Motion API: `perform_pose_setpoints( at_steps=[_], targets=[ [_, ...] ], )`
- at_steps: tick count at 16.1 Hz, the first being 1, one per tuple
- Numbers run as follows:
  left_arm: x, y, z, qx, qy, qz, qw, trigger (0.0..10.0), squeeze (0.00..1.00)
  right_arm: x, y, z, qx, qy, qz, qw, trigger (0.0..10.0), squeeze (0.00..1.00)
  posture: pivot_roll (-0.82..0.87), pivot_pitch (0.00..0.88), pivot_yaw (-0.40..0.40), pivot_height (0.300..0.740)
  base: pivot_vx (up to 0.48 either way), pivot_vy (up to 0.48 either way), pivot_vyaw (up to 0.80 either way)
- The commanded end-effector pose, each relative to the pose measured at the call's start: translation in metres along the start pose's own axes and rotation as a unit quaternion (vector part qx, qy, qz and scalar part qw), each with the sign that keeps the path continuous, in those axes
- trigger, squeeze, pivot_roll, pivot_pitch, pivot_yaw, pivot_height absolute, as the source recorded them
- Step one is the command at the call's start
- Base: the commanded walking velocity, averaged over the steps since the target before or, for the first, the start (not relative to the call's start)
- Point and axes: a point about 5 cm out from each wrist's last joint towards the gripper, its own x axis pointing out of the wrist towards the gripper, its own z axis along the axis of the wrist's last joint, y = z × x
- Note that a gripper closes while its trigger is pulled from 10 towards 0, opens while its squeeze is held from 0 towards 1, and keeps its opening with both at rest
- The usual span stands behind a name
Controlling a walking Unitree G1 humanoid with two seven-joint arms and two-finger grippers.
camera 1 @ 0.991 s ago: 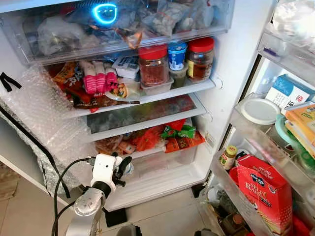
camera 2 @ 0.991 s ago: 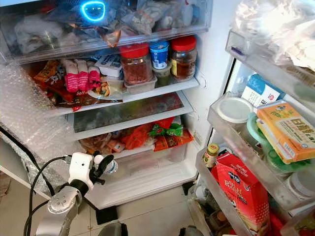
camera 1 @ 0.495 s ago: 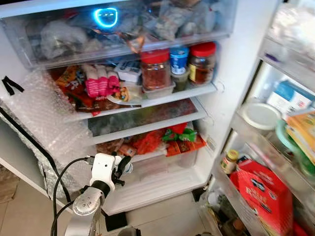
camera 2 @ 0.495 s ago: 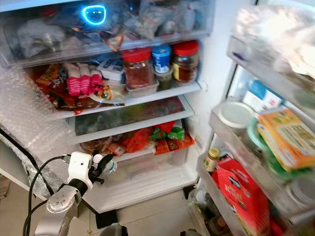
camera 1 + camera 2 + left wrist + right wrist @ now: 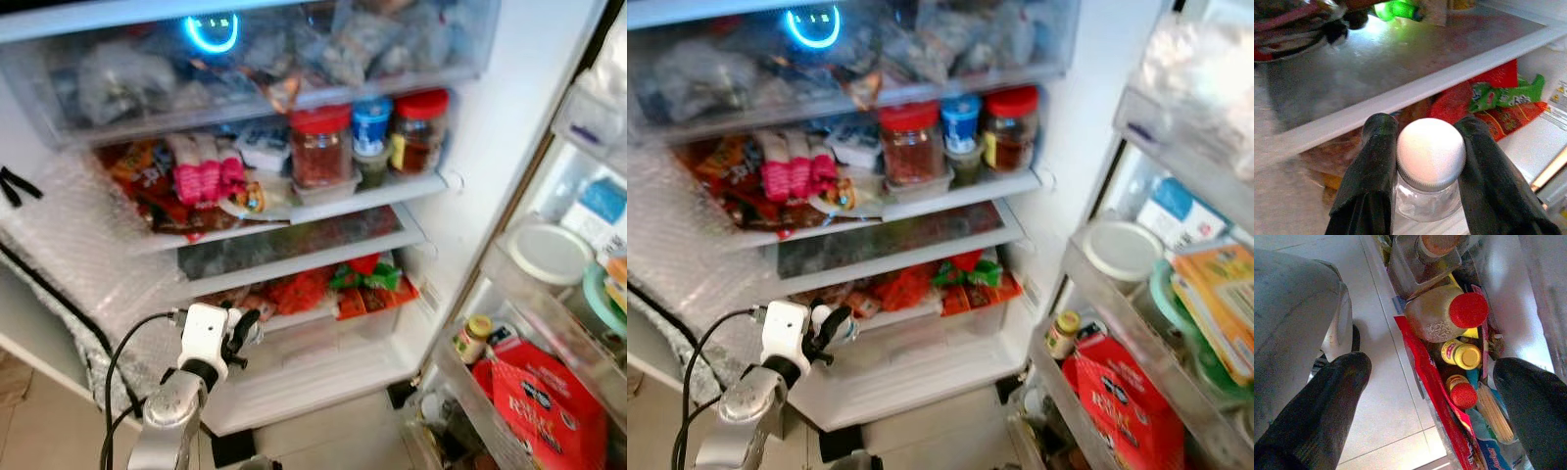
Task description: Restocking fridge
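The fridge [image 5: 470, 157] stood open across most of the head view, its shelves crowded and its door [image 5: 1176, 323] swung out along the right edge of the frame. I held my left gripper [image 5: 238, 336] low in the lower left of the frame, in front of the clear bottom drawer [image 5: 323, 343]. Its two black fingers [image 5: 1374, 181] were clamped on the neck of a small clear bottle [image 5: 1430, 171] with a white cap. The bottle's long axis ran across my fingers, cap end facing back up toward the wrist camera. I judged the move ahead turned on this: the bare glass shelf [image 5: 294, 240] lay above and just beyond the cap, further toward the middle of the frame, with the red and green packets [image 5: 362, 284] straight ahead under it. My left arm was the nearer one by far.

My right gripper [image 5: 1430, 396] hung idle with its fingers spread wide over the lowest door rack [image 5: 1444, 396], above a red-capped jar [image 5: 1447, 316] and a yellow-capped bottle [image 5: 1462, 355].

Of writing I could read little. The red box [image 5: 549, 411] in the door, lower right of the frame, carried large white letters too blurred to make out. The yellow bottle's label and the blue printed line at the foot of the right wrist view were both too small and smeared.
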Motion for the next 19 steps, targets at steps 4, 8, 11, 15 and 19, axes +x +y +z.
perform_pose_setpoints(
  at_steps=[4,8,11,15,19],
  targets=[
    [-0.001,0.005,0.0,-0.002,0.0,0.005,1.0,10.0,0.0,0.0,0.017,0.004,-0.001,-0.01,0.03,1.0,10.0,0.0,0.04,0.08,0.052,0.651,0.309,0.0,0.0],
    [0.0,0.005,0.001,0.0,-0.002,0.003,1.0,10.0,0.0,-0.001,0.018,0.004,-0.002,-0.009,0.032,0.999,10.0,0.0,0.04,0.079,0.051,0.651,0.311,0.0,0.0],
    [0.0,0.004,0.002,0.003,-0.005,0.001,1.0,10.0,0.0,-0.001,0.019,0.004,-0.002,-0.009,0.033,0.999,10.0,0.0,0.04,0.08,0.05,0.651,0.316,0.0,0.0],
    [-0.001,-0.002,0.008,0.029,-0.021,-0.021,0.999,10.0,0.0,-0.001,0.019,0.004,-0.003,-0.009,0.036,0.999,10.0,0.0,0.04,0.082,0.05,0.651,0.312,0.0,0.0],
    [0.0,-0.016,0.033,0.136,-0.068,-0.083,0.985,10.0,0.0,-0.001,0.02,0.003,-0.004,-0.008,0.039,0.999,10.0,0.0,0.05,0.082,0.053,0.651,0.0,0.0,0.0]
  ],
)
